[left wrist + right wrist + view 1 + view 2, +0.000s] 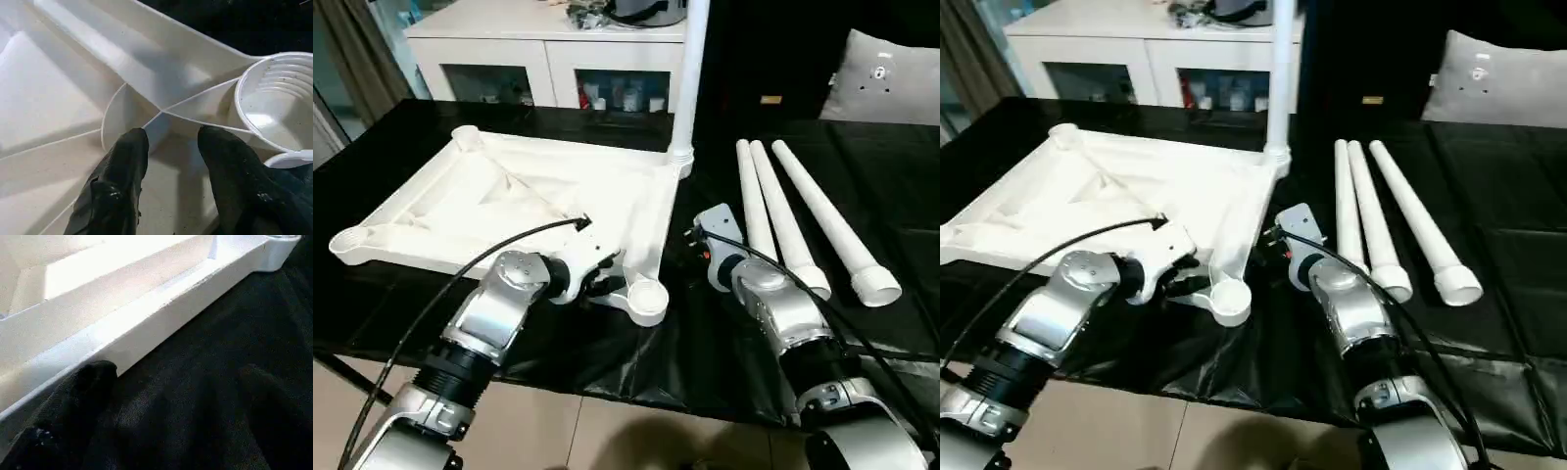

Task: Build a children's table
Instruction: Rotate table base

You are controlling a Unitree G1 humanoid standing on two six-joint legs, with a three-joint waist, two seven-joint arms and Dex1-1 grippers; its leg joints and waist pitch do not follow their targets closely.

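The children's table top (pixel 509 196) lies upside down on black cloth, ribbed underside up. One white leg (pixel 690 78) stands upright in its far right corner socket. Three more legs (pixel 783 215) lie side by side on the cloth to the right. My left gripper (pixel 602 279) hovers over the near right corner, beside the empty socket (pixel 647 297). In the left wrist view its fingers (pixel 122 166) stand apart on either side of a thin rib, clamping nothing. My right gripper (pixel 693 238) is open, low over the cloth at the top's right edge (pixel 146 318), one finger (pixel 73 406) close against that edge.
A white cabinet with glass doors (pixel 548 59) stands behind the work table, and a grey cushion (pixel 886 78) lies at the back right. The black cloth (pixel 891 196) reaches the near edge, with beige floor below. A black cable (pixel 460 259) arcs over my left forearm.
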